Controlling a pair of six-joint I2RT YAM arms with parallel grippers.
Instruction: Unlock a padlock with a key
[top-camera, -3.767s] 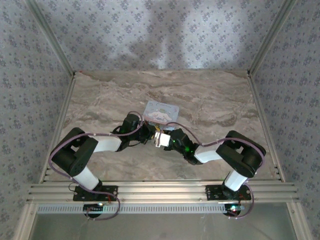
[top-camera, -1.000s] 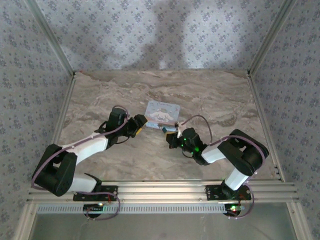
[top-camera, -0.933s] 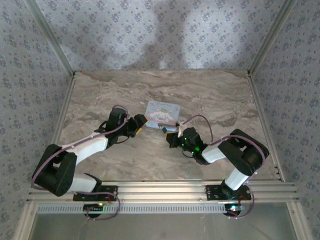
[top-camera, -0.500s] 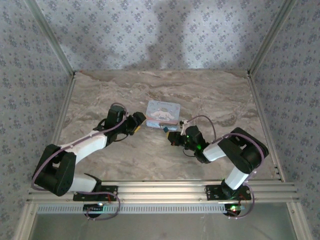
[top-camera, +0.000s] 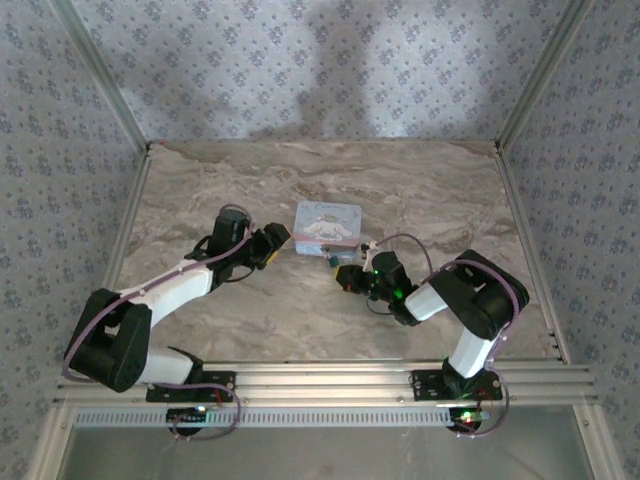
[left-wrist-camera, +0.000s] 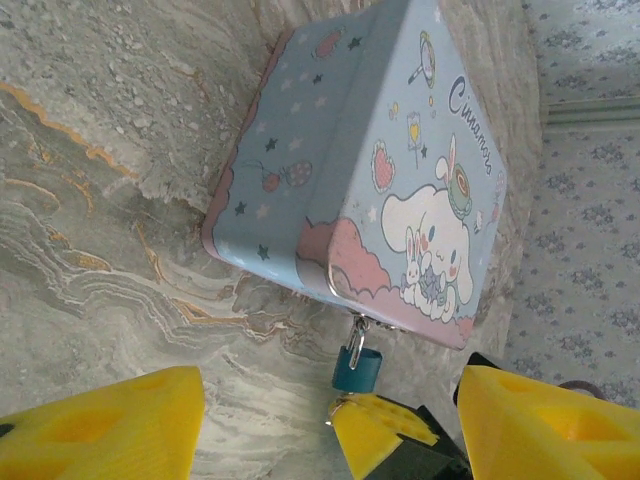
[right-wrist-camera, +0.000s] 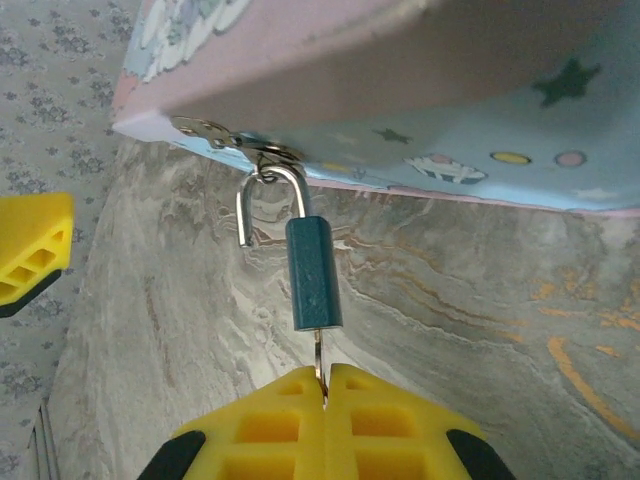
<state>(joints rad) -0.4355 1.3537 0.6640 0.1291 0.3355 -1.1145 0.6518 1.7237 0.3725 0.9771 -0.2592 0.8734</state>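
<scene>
**Q:** What is the right gripper doing at the bottom centre of the right wrist view?

**A:** The right gripper (right-wrist-camera: 325, 385) is clenching its two yellow fingers flat together on the key (right-wrist-camera: 319, 352). The key's thin blade is running straight up into the base of the padlock (right-wrist-camera: 313, 275). Pinching this close to the lock body is probably keeping the blade in line with the keyway for turning.

**Q:** Where is the padlock hanging?

**A:** It is dangling mid-frame by its shackle (right-wrist-camera: 270, 190) from the hasp (right-wrist-camera: 215, 130) on the lower edge of the tin box (right-wrist-camera: 420, 90), just above the counter (right-wrist-camera: 480, 300). One shackle leg is ending free to the left of the lock body, so the lock is probably sprung.

**Q:** Why is the other arm standing off?

**A:** The left gripper (top-camera: 274, 243), just left of the box in the top view, is lying released, with its fingers wide apart and touching nothing. It is likely leaving room for the key, and it is placed to steady the box if a pull starts dragging it.
</scene>
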